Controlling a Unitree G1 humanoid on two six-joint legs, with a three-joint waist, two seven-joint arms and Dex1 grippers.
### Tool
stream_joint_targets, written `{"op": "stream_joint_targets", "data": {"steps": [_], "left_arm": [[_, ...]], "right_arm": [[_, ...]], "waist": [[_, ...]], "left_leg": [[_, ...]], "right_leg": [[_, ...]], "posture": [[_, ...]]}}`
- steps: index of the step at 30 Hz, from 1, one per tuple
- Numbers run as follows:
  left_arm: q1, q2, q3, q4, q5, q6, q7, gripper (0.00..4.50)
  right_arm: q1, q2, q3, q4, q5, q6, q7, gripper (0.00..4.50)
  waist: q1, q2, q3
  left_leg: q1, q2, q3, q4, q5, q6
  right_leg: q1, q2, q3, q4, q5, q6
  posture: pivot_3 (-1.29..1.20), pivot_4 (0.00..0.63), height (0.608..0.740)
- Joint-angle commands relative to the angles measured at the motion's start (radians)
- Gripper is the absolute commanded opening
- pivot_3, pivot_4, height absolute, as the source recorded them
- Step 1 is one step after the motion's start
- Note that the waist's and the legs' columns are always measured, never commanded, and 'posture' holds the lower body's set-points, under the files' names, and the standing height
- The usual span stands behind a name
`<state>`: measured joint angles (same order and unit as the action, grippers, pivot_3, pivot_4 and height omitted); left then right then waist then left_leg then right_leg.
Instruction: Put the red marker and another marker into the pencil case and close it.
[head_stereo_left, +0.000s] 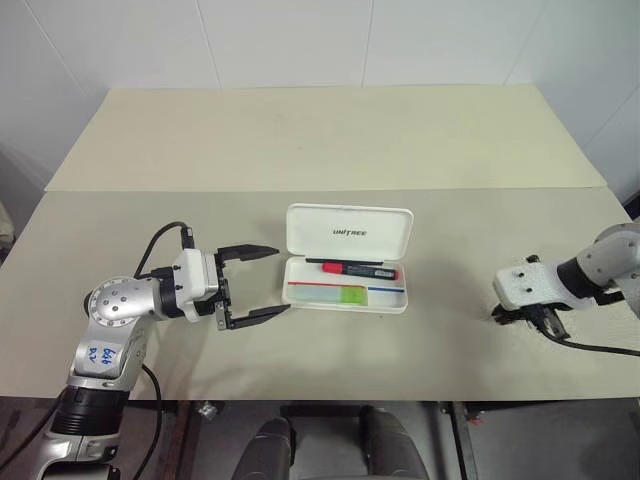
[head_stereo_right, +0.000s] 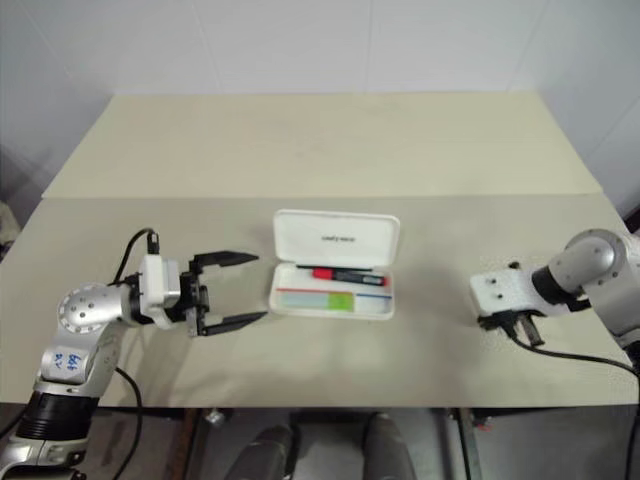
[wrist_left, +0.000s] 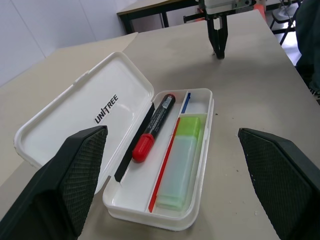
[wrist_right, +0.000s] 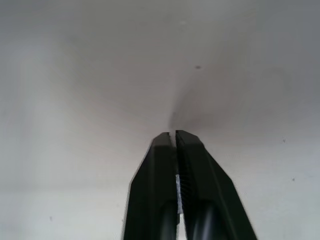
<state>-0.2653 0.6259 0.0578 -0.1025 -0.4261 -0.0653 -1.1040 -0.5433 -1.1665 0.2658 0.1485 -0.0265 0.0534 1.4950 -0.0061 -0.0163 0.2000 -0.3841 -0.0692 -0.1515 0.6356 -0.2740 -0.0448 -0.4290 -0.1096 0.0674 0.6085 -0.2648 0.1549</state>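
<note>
The robot's left arm reaches in from the lower left of the head views, forearm level, its left gripper (head_stereo_left: 258, 283) pointing toward the frame's centre with the two black fingers (wrist_left: 75, 180) spread wide and empty. At the right edge, the right arm bends inward, wrist angled steeply downward, the right gripper (wrist_right: 175, 136) pinched fully together with nothing between its fingertips.

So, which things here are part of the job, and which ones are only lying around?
Part of the job:
- pencil case, lid open
- red marker, inside the case
- yellow-green marker, inside the case beside it
- left gripper, fingers open, next to the case
- right gripper, fingers shut, off to the side

Only lying around:
- nothing loose on the table
</note>
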Motion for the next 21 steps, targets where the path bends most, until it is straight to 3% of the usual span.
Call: {"op": "stream_joint_targets", "data": {"steps": [1,8,9,11,19,20,21], "left_arm": [[-0.020,0.009,0.010,-0.003,0.002,-0.008,-0.001,4.50],[-0.076,0.002,-0.011,0.049,0.007,-0.018,-0.031,4.50],[-0.082,0.001,-0.013,0.054,0.006,-0.019,-0.034,4.50],[-0.088,0.002,-0.014,0.063,0.005,-0.023,-0.040,4.50],[-0.099,-0.003,-0.022,0.078,0.006,-0.028,-0.047,4.50],[-0.100,-0.005,-0.024,0.078,0.007,-0.029,-0.046,4.50],[-0.100,-0.007,-0.026,0.078,0.009,-0.029,-0.045,4.50]], "right_arm": [[0.006,0.001,-0.080,-0.090,0.057,0.138,-0.027,0.28],[0.102,-0.053,-0.150,-0.121,0.059,0.200,-0.062,0.28],[0.108,-0.064,-0.159,-0.124,0.064,0.194,-0.054,0.45],[0.115,-0.074,-0.175,-0.133,0.075,0.200,-0.052,0.89],[0.124,-0.086,-0.219,-0.138,0.113,0.213,-0.046,3.62],[0.128,-0.092,-0.205,-0.128,0.096,0.199,-0.045,3.90],[0.136,-0.099,-0.193,-0.122,0.083,0.181,-0.037,3.90]], "waist": [[0.003,0.000,0.000],[0.007,0.000,0.000],[0.006,0.000,0.000],[0.003,0.000,0.000],[0.000,0.000,0.000],[0.001,0.000,0.000],[0.002,0.000,0.000]], "left_leg": [[0.000,0.000,0.000,0.000,0.000,0.000],[0.000,-0.001,0.000,0.001,0.000,0.000],[-0.001,-0.001,0.000,0.001,0.000,0.000],[-0.001,-0.001,0.000,0.001,0.000,0.000],[0.000,0.000,0.000,0.001,0.000,0.000],[0.000,0.000,0.000,0.002,0.000,0.000],[0.000,0.000,0.000,0.002,0.000,0.000]], "right_leg": [[0.000,0.000,0.000,0.000,0.000,0.000],[0.001,-0.001,0.000,-0.001,0.000,0.000],[0.001,-0.001,0.000,-0.001,0.000,0.000],[0.000,-0.001,0.000,-0.001,0.000,0.000],[0.001,0.000,0.000,0.000,0.000,0.000],[0.001,0.000,0.000,0.000,0.000,0.000],[0.001,0.000,0.000,0.000,0.000,0.000]], "posture": [[0.00,0.150,0.740],[0.00,0.150,0.740],[0.00,0.150,0.740],[0.00,0.150,0.740],[0.00,0.150,0.740],[0.00,0.150,0.740],[0.00,0.150,0.740]]}}
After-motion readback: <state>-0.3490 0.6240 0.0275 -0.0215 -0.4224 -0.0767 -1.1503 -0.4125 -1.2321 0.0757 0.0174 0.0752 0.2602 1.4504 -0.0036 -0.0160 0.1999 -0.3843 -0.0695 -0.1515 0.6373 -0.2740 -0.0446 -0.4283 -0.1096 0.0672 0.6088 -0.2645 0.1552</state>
